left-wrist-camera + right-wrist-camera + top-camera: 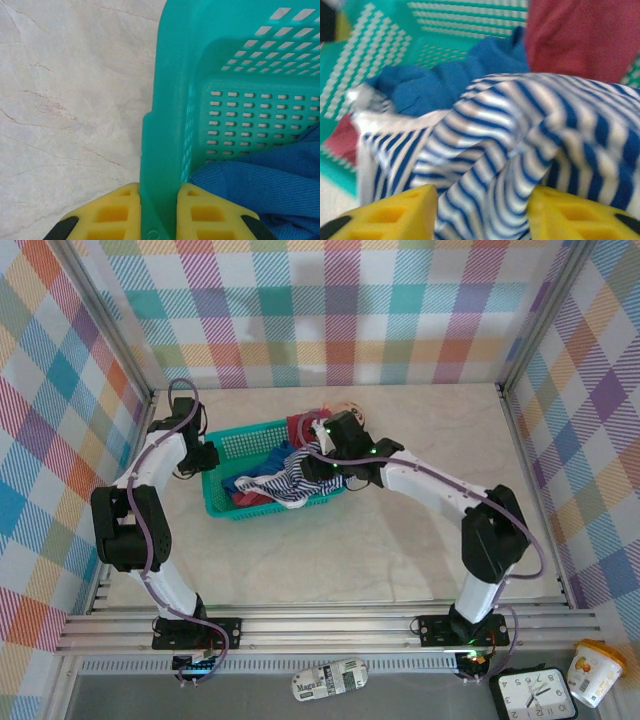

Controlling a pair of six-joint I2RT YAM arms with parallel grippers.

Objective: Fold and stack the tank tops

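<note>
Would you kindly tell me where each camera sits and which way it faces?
Top external: high behind the robot, looking down at the basket, left pincer and right pincer.
Left wrist: looks down past the left pincer, shut on the basket's wall.
Right wrist: looks past the right pincer into the striped top.
Shared: both wrist views show the blue top.

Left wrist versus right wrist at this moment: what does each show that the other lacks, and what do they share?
Left wrist: the left pincer shut on the wall of the teal basket. Right wrist: the right pincer, open, with the striped top bunched between its fingers and the dark red top behind it. Both: the basket's mesh and the blue top.
</note>
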